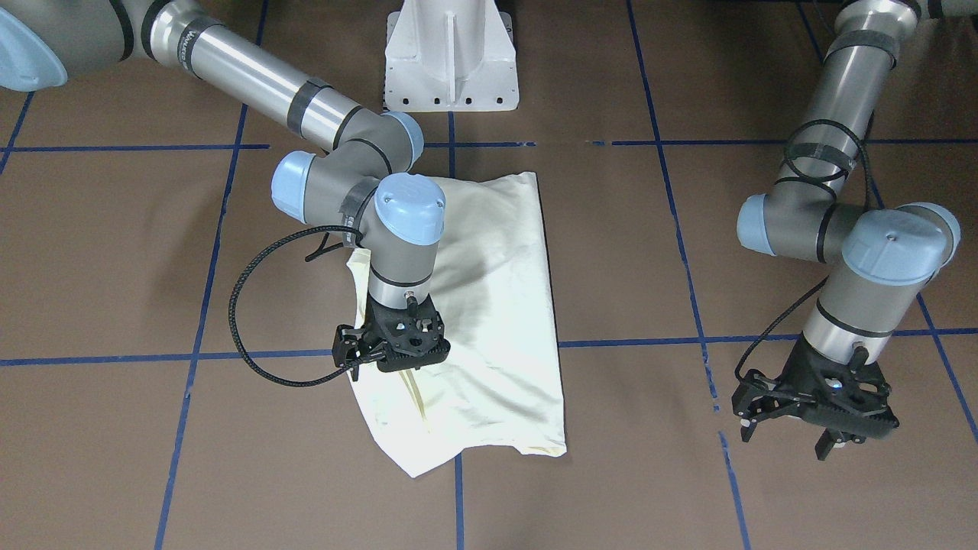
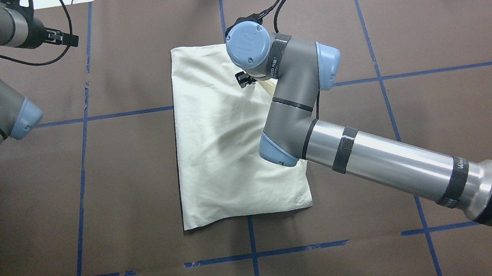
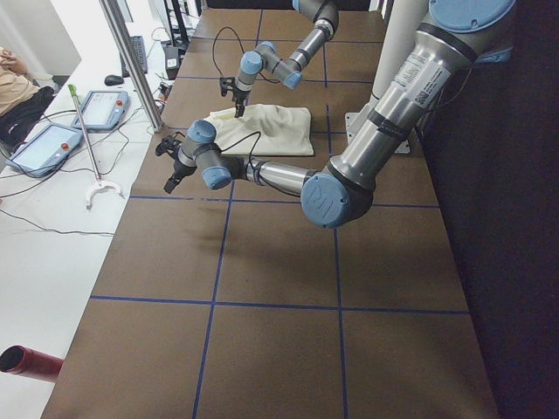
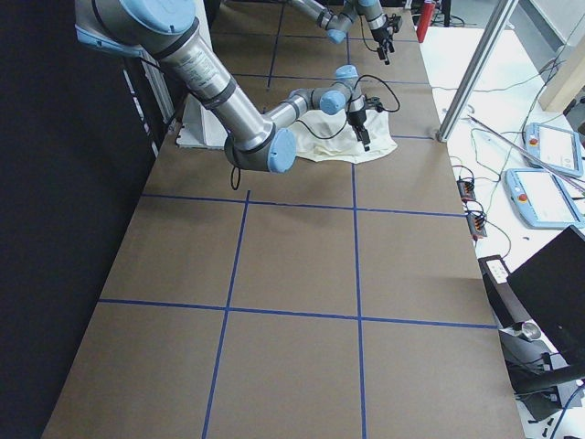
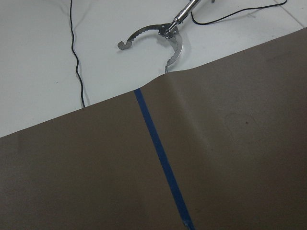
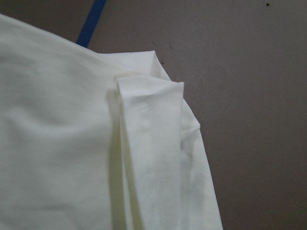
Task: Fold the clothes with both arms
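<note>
The clothes (image 2: 230, 159) are one cream shirt folded into a plain rectangle, lying flat at the table's middle (image 1: 497, 305). My right arm (image 2: 374, 158) reaches over it, and the right gripper (image 1: 390, 369) points down just above the shirt's side edge. Its fingers are open. The right wrist view shows a folded cuff (image 6: 151, 124) lying on the shirt's corner. My left gripper (image 1: 787, 441) hangs open and holds nothing, well off to the side over bare table near its far edge.
The white pedestal base (image 1: 451, 69) stands behind the shirt. Blue tape lines (image 2: 253, 255) grid the brown table. Past the table edge, a metal grabber tool (image 5: 163, 33) lies on the white surface. Two teach pendants (image 3: 52, 144) are beside the far edge.
</note>
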Tool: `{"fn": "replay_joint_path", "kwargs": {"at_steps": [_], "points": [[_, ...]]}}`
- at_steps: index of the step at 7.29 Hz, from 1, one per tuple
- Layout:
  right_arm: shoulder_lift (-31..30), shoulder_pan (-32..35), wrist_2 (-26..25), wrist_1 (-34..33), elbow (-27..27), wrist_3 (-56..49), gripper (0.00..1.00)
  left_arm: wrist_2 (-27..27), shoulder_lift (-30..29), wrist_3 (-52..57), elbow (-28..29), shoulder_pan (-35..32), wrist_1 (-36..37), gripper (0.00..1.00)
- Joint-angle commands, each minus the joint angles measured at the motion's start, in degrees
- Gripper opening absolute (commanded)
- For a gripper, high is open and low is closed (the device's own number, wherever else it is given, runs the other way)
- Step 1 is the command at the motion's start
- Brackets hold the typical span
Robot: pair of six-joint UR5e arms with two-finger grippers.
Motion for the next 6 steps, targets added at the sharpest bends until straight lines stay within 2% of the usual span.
{"fn": "replay_joint_path", "kwargs": {"at_steps": [1, 3, 6], "points": [[-0.42, 0.01, -1.74, -0.37, -0.61, -2.4, 1.0, 0.0, 0.02, -0.04, 0.06, 0.07, 0.0, 1.0], [-0.51, 2.98, -1.74, -3.61, -0.53, -6.51, 1.0, 0.0, 0.02, -0.04, -0.02, 0.07, 0.0, 1.0], [-4.72, 8.17, -1.39, -3.1, -0.35, -12.59, 1.0, 0.0, -0.07, -0.3, -0.2, 0.33, -0.27, 1.0]]}}
